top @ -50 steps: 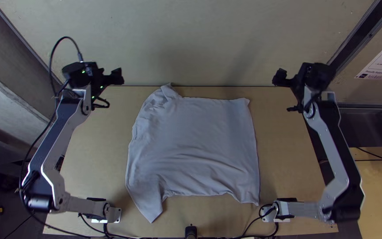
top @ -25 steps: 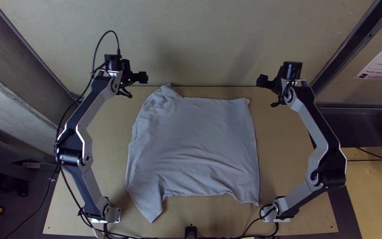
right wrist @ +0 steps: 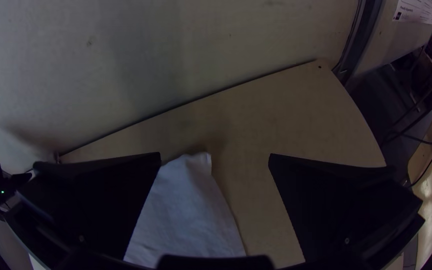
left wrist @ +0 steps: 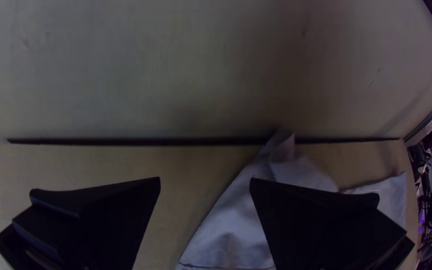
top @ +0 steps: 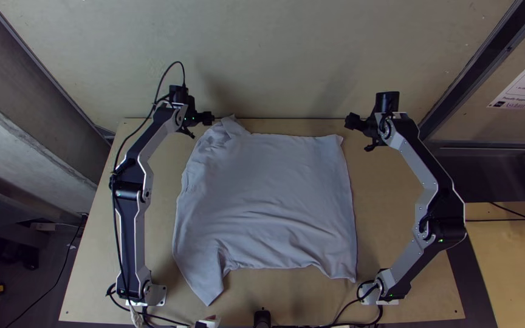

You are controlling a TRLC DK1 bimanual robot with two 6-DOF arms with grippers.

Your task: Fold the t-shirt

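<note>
Left gripper (top: 202, 126) of mine hangs with its fingers parted and nothing between them, near the far edge of the tabletop (top: 384, 200), by the shirt's bunched far-left corner. I have my right gripper (top: 360, 135) spread and unloaded too, near the far-right corner of the shirt (top: 274, 176), which lies spread mid-tabletop, its near-left part pointing toward the near edge.

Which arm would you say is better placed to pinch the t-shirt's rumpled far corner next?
Left, I think: its open left pincer is close to that rumpled corner, while the right pincer is nearer the other far corner.
</note>
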